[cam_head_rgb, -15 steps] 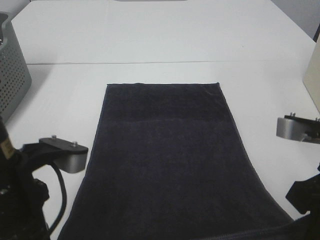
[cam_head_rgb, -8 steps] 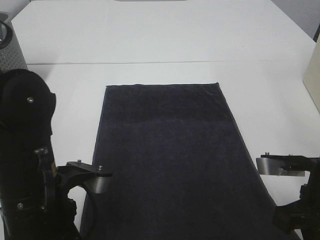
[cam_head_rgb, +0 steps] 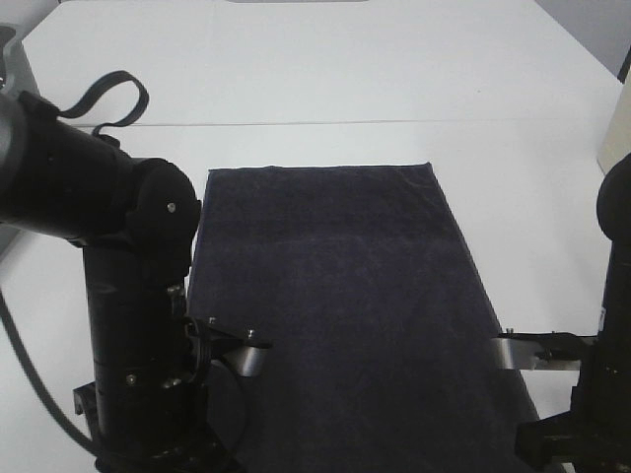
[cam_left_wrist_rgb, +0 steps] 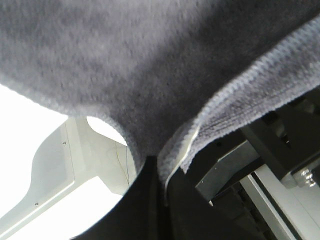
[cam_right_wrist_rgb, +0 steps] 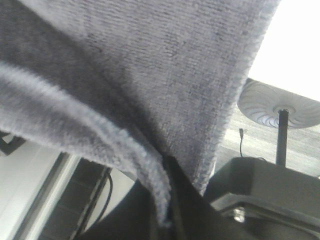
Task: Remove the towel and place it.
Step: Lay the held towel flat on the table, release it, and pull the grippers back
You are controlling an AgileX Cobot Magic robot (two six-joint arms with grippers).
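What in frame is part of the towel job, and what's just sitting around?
In the job: towel; left end effector, clamped on its edge; right end effector, clamped on its edge.
Lying about: grey container at the left edge; beige object at the right edge.

Setting: robotics lab bench — plain white tables [cam_head_rgb: 345,79] butted edge to edge, black left arm [cam_head_rgb: 128,296] and right arm [cam_head_rgb: 616,246] mounted at the near side.

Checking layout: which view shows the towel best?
Exterior high: the towel shows its far edge and both sides. Wrist views show only close folds pinched by the left gripper and right gripper.
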